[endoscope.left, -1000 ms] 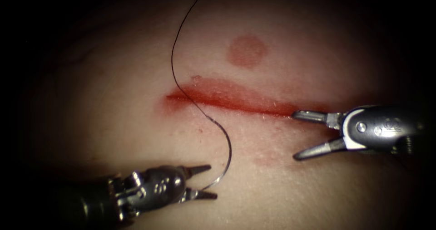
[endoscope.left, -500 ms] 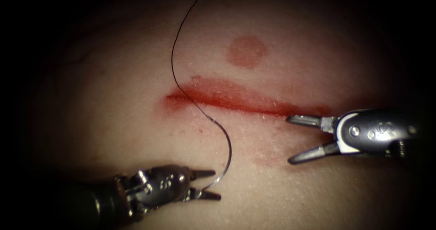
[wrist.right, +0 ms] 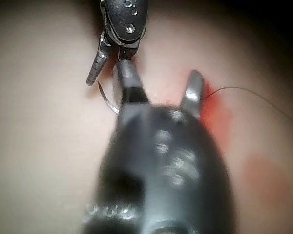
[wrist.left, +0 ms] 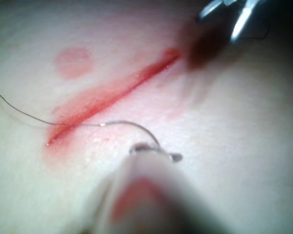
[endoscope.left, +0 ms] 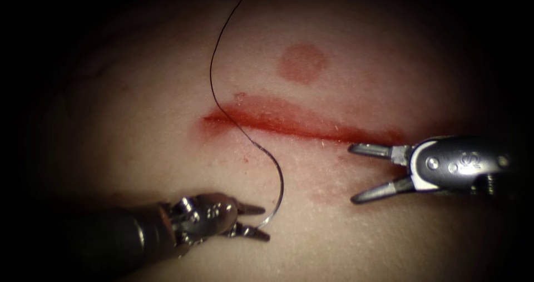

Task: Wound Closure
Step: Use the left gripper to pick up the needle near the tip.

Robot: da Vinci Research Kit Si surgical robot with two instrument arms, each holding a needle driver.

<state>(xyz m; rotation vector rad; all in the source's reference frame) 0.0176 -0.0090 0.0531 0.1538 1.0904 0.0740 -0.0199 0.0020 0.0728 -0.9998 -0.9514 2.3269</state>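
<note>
Endoscope view, nearest: the left tool (endoscope.left: 257,222), bright ribbed metal on a dark shaft, lies low on the tissue with its short jaws parted around the needle's tip end, not closed on it.
Needle: the needle (endoscope.left: 276,196) is a thin curved steel wire lying on the tissue surface below the cut, not in the tissue (its tip sits between the left tool's jaws).
Thread: the thread (endoscope.left: 212,59), fine and black, leaves the needle's blunt end, crosses the left end of the cut and rises out of frame.
Right tool: the right tool (endoscope.left: 351,173), steel with a pale collar, has its long jaws spread wide and holds nothing; upper jaw at the cut's right end.
Cut: the cut (endoscope.left: 300,125) is a narrow glossy red line, running slightly downhill to the right.
Tissue: the tissue (endoscope.left: 139,137) is pale, pink, finely pebbled.
Farthest: a round reddish mark (endoscope.left: 302,62) beyond the cut.
Left wrist view: needle arc (wrist.left: 136,129) beside the tool's end.
</note>
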